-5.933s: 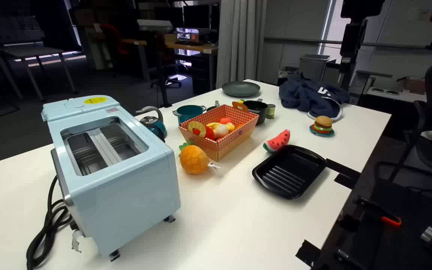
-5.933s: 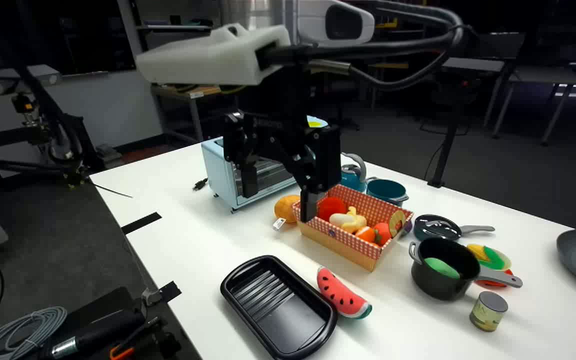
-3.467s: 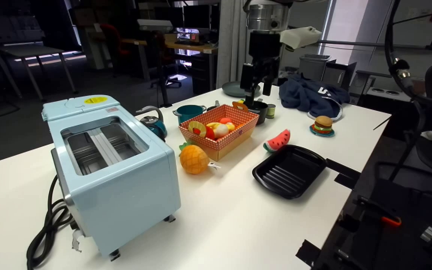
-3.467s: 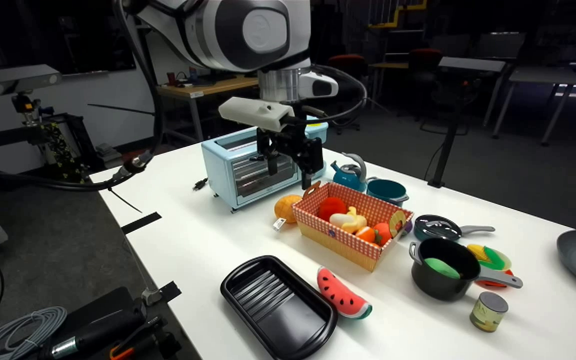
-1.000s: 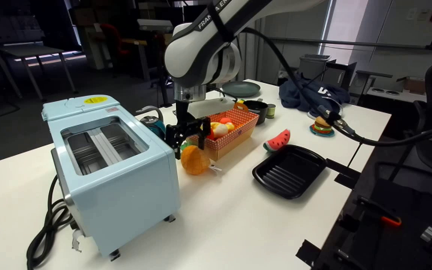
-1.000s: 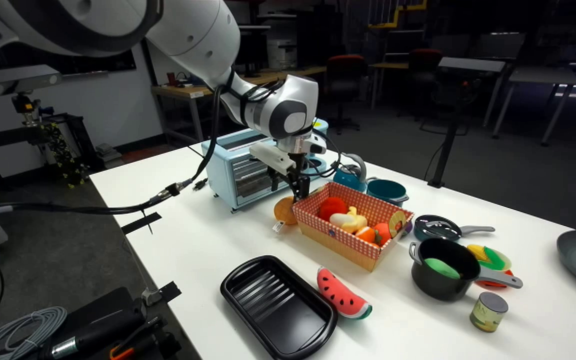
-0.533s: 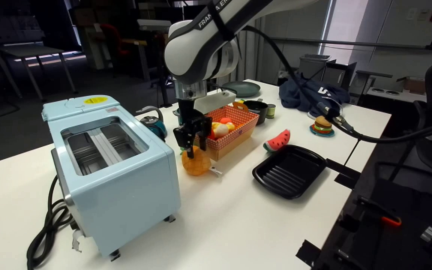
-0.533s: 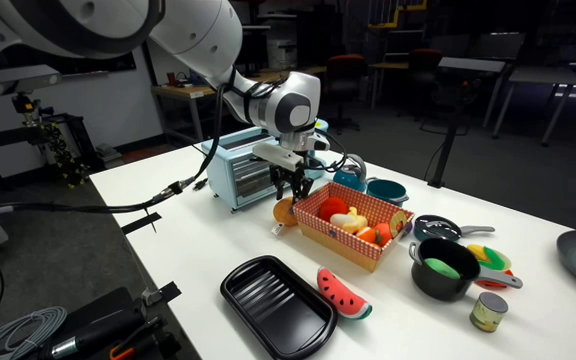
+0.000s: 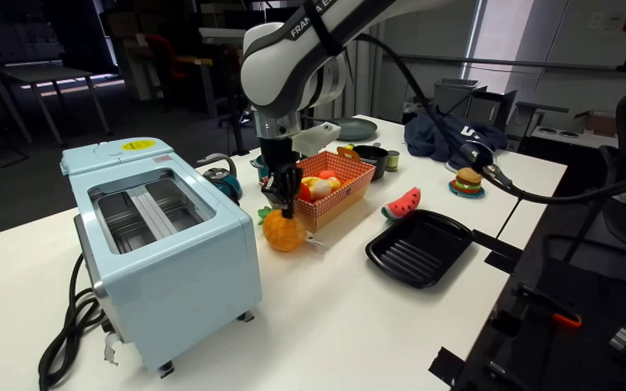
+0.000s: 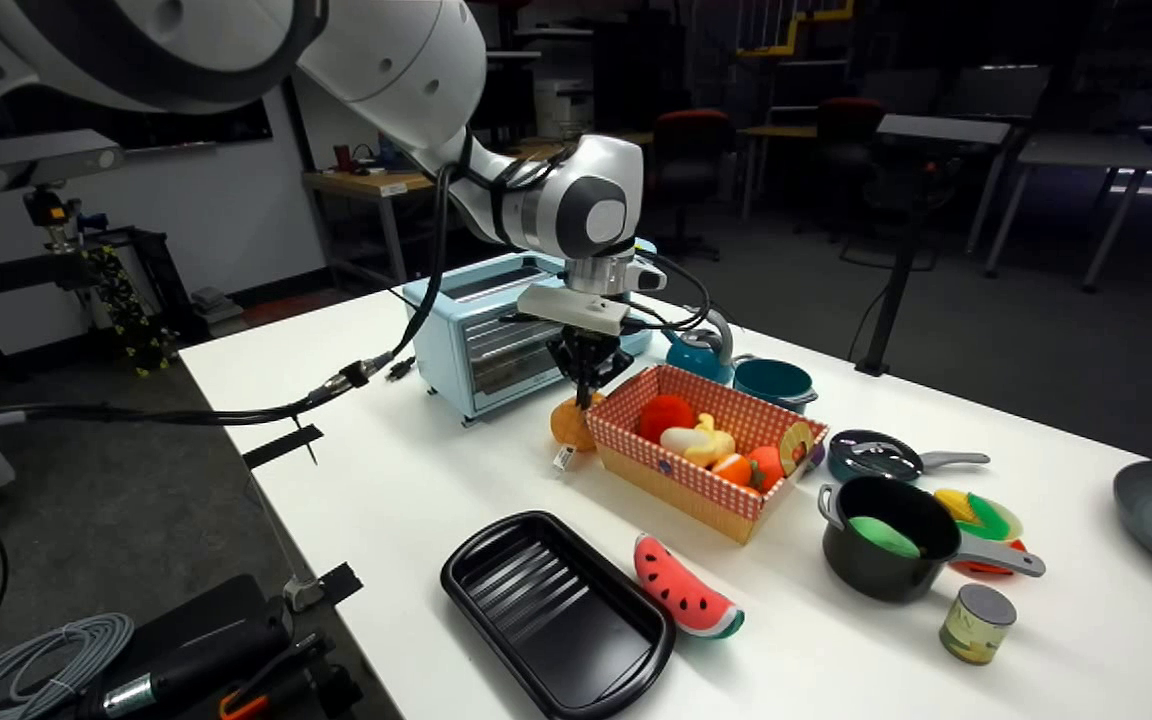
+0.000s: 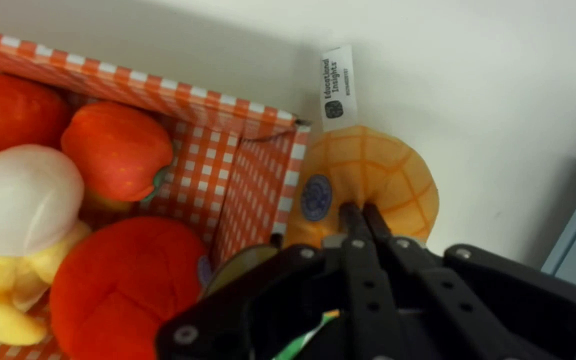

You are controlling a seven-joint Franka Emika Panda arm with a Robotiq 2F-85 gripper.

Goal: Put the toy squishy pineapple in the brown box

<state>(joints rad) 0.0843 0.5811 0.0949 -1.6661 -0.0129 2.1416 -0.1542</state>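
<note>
The toy squishy pineapple (image 9: pixel 282 238), round and orange with a green leafy top and a white tag, sits on the white table beside the brown box's end in both exterior views. My gripper (image 11: pixel 359 206) points down onto it, and its fingertips pinch a gathered fold of the fabric in the wrist view. The jaws are shut with that fold between them. The brown box (image 10: pixel 671 492) is tan outside with a red-checked lining, and it holds several soft toy foods. Part of the pineapple (image 11: pixel 398 175) is hidden under the gripper in the wrist view.
The light-blue toaster (image 9: pixel 182 304) stands close by on the pineapple's far side from the box. A teal kettle (image 10: pixel 698 352) and a teal pot (image 10: pixel 774 382) are behind. A black grill pan (image 10: pixel 556 610), a watermelon toy (image 10: pixel 684 590) and a black saucepan (image 10: pixel 881 560) lie around the box.
From high above the table, my gripper has come down onto the pineapple beside the box. Over the last second its jaws have gone from wide open to shut on the fabric; the pineapple shifted slightly.
</note>
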